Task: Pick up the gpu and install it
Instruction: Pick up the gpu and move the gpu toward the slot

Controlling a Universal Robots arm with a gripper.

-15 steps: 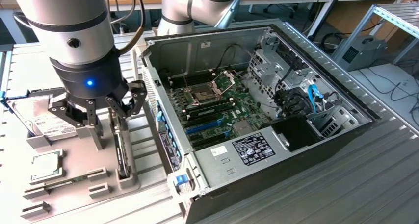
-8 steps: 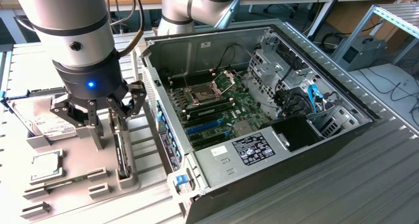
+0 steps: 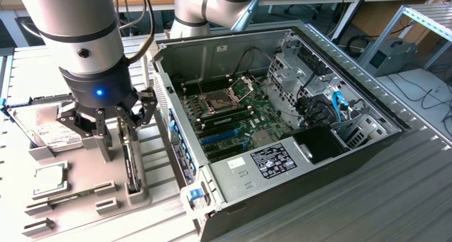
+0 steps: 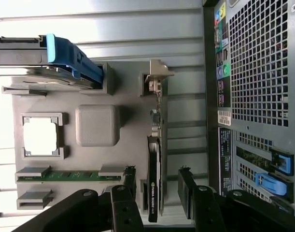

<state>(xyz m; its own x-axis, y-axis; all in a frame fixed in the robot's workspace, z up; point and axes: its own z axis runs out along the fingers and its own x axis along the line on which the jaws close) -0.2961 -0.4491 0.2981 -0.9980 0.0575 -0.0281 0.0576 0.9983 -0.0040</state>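
The gpu [image 3: 130,168] is a thin dark card standing on edge in a slot of the grey holder tray [image 3: 152,202], left of the open computer case [image 3: 233,46] in the exterior view. In the wrist view the gpu [image 4: 153,164] runs lengthwise, and its silver end bracket [image 4: 157,77] is at the far end. My gripper [image 3: 118,140] hangs just over the card's near end and is open. Its two dark fingers [image 4: 129,181] stand one on each side of the gpu, with a gap on both sides. Nothing is held.
The tray [image 4: 130,104] also carries a hard drive [image 3: 48,132] with a blue rail [image 4: 70,60], a square CPU [image 3: 48,178] and a green memory stick [image 4: 65,175]. The case's motherboard [image 3: 236,117] with blue slots [image 3: 219,139] lies exposed, and its perforated rear panel [image 4: 258,63] is close beside the tray.
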